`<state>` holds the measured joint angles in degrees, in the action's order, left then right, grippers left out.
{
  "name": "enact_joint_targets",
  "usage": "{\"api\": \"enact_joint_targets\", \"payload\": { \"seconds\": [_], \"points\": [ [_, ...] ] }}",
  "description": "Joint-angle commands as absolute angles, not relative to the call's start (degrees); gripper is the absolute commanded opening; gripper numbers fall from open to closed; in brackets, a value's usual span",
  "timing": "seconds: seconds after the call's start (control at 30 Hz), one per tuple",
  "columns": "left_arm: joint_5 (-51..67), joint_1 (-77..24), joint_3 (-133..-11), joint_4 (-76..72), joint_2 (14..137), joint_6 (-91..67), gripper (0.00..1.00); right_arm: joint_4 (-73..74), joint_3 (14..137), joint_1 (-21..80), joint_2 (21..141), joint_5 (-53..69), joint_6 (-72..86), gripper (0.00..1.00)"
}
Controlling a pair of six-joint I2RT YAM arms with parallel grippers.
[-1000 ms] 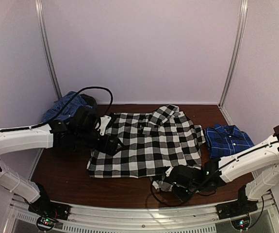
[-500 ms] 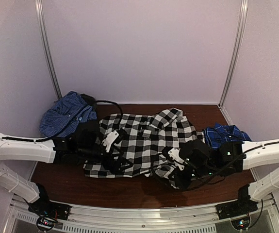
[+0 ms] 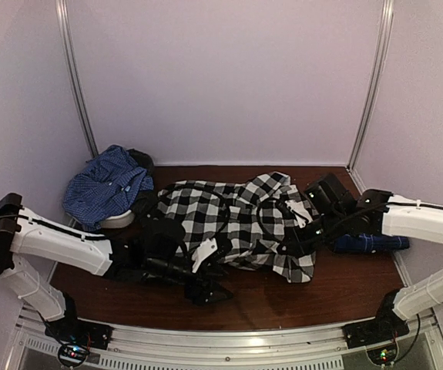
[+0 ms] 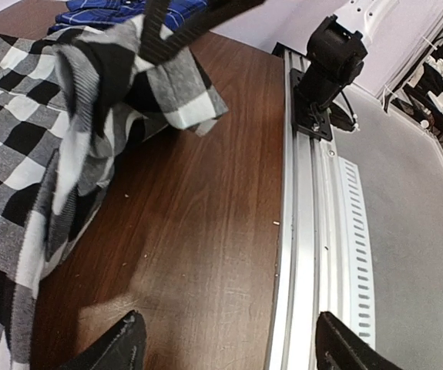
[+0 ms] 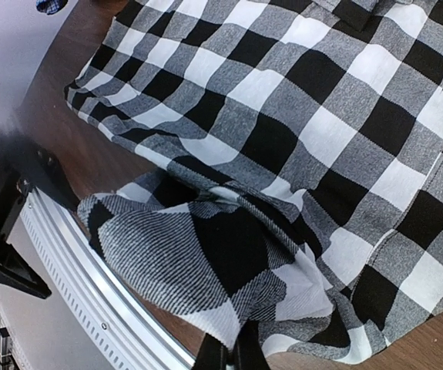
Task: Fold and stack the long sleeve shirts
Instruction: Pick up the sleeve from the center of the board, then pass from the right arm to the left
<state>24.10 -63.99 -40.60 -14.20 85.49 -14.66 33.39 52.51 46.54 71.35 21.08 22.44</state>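
Observation:
The black-and-white check shirt (image 3: 221, 212) lies across the middle of the table, its near right hem bunched and lifted. My right gripper (image 3: 284, 233) is shut on that hem; in the right wrist view the fingers (image 5: 233, 356) pinch the folded cloth (image 5: 206, 254) above the rest of the shirt (image 5: 298, 100). My left gripper (image 3: 208, 290) is open and empty over bare wood by the front rail, just in front of the shirt; it also shows in the left wrist view (image 4: 233, 348), with the shirt (image 4: 21, 146) to its left. The royal blue shirt (image 3: 371, 243) lies at the right, mostly hidden under my right arm.
A crumpled blue checked garment (image 3: 104, 185) lies draped over a white rounded object (image 3: 118, 221) at the back left. The metal front rail (image 4: 313, 231) runs along the table's near edge, and the right arm's base mount (image 4: 325, 73) sits on it.
My right gripper has lifted the shirt's near hem and carried it back and to the right. My left arm has swung from the shirt's left side to the front edge, open.

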Motion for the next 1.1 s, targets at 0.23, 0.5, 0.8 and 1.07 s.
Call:
{"api": "enact_joint_targets", "payload": {
  "seconds": [0.23, 0.5, 0.8, 1.07],
  "points": [
    [-1.42, -64.33, -46.29, -15.25, 97.23, -15.97, 0.81, 31.66, 58.32, 36.06, 81.56, 27.90, 17.53, 0.00],
    [-11.14, -64.25, -52.82, -14.31, 104.93, -12.87, 0.82, 32.52, 62.19, 34.86, 86.31, 29.33, 15.02, 0.00],
    [-6.70, -64.15, -56.93, -16.52, 109.92, -8.90, 0.61, 32.70, 61.59, 34.30, 86.54, 29.34, 14.35, 0.00],
    [-0.07, -64.13, -54.93, -18.49, 107.21, -9.81, 0.26, 32.13, 59.59, 33.84, 85.76, 28.84, 14.16, 0.00]
  ]
}}
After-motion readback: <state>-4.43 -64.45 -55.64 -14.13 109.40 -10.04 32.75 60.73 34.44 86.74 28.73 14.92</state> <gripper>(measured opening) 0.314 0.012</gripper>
